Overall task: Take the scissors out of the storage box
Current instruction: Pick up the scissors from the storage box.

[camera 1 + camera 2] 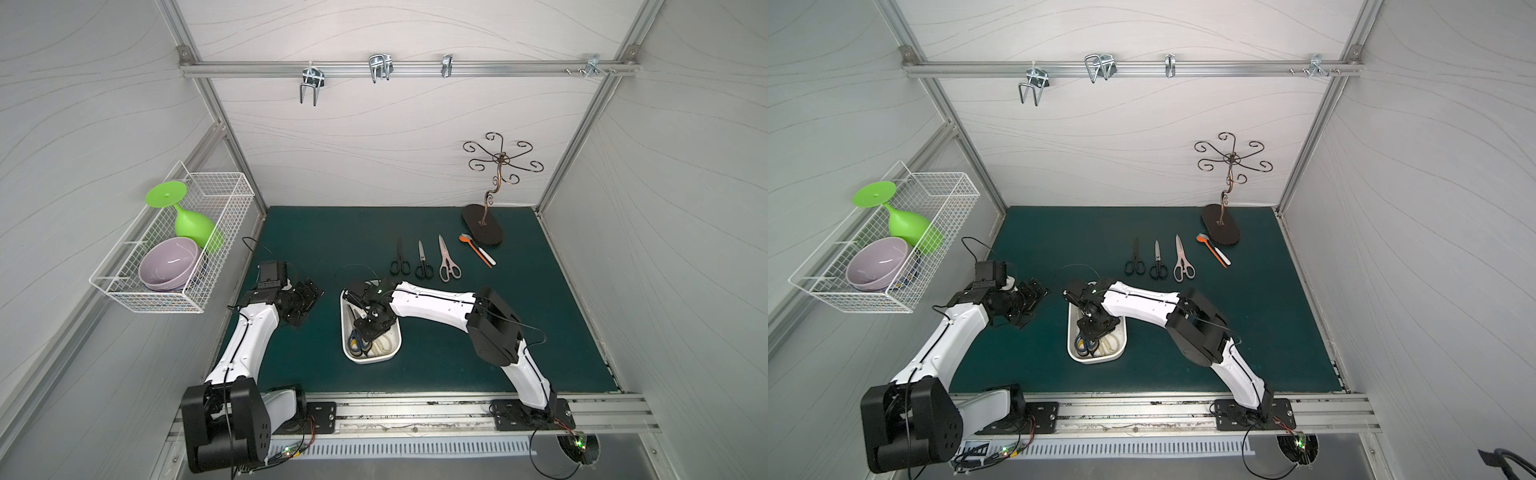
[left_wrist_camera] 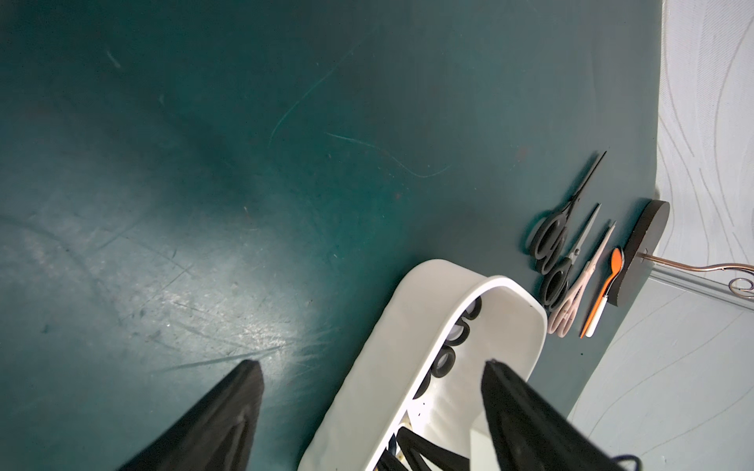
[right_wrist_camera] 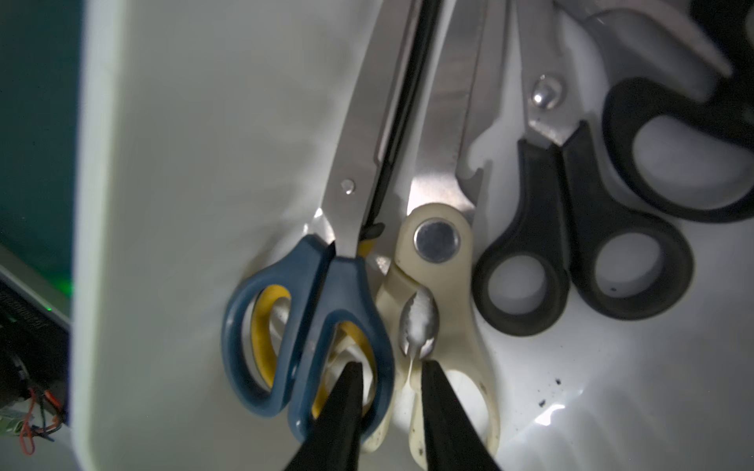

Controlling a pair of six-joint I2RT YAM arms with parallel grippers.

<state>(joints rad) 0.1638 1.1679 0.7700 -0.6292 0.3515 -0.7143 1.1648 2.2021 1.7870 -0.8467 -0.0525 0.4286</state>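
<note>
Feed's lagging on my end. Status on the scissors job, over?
Left claw open beside storage box. Right claw down in box, astride handles of blue scissors and cream scissors, grip unconfirmed. Three pairs out on mat. Blue lies atop yellow scissors.

This is a robotics lab test cell, not a lived-in room. A frame of silver aluminium profile bars (image 1: 399, 66) boxes in plain white wall panels with thin wavy lines (image 1: 374, 145) around a table topped with a dark green mat (image 1: 332, 232). Two white-and-black robot arms, the left arm (image 1: 245, 332) and the right arm (image 1: 436, 305), are bolted through black plates to a slotted aluminium rail (image 1: 415, 411) at the table's front edge. Loose cables and a bare circuit board with a green light (image 1: 577, 444) lie exposed there. The few household things are set out neatly: steel-bladed scissors (image 1: 422, 253) in a row, and a white wire mesh basket (image 1: 224, 191) holding a lilac bowl (image 1: 168, 259).
</note>
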